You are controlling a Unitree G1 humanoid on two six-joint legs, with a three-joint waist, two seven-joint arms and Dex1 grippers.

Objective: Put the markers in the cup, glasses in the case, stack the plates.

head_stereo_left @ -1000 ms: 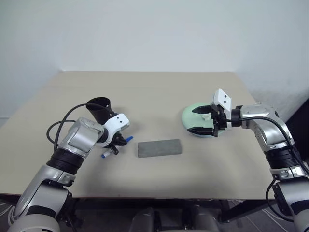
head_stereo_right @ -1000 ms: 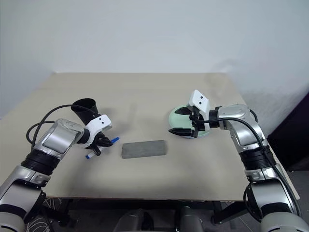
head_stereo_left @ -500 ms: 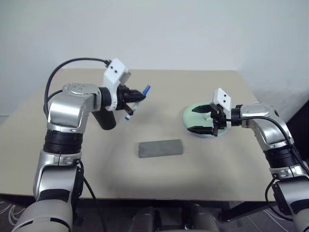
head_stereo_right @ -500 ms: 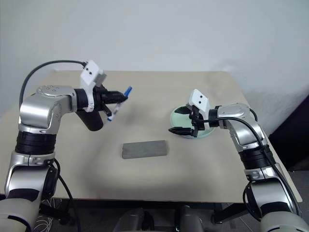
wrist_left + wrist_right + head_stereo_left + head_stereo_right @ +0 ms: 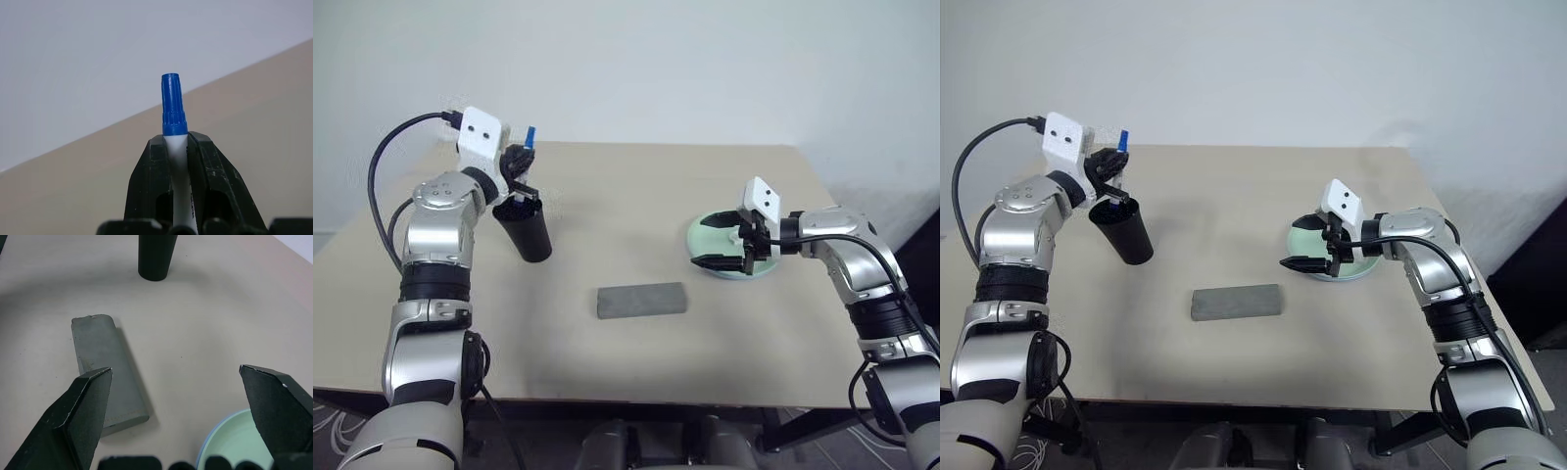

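My left gripper (image 5: 517,162) is shut on the white barrel of a marker (image 5: 174,105), whose blue cap (image 5: 530,134) points upward. It hangs just above the rim of the black cup (image 5: 529,230), which stands on the table at the left. The grey case (image 5: 641,300) lies closed at the middle front. At the right, my right gripper (image 5: 705,245) hovers open over the near left edge of the mint green plate (image 5: 749,262), with nothing between its fingers (image 5: 83,416). A pale blue rim shows along that plate's near side. The glasses are out of view.
The beige table (image 5: 636,196) ends at a white wall behind and drops off at its front and right edges. In the right wrist view, the case (image 5: 105,367) and the cup's base (image 5: 155,257) lie beyond the open fingers.
My left arm has lifted the blue-capped marker from the table beside the cup to above its rim, turning the wrist so the cap points up. The right arm has kept still.
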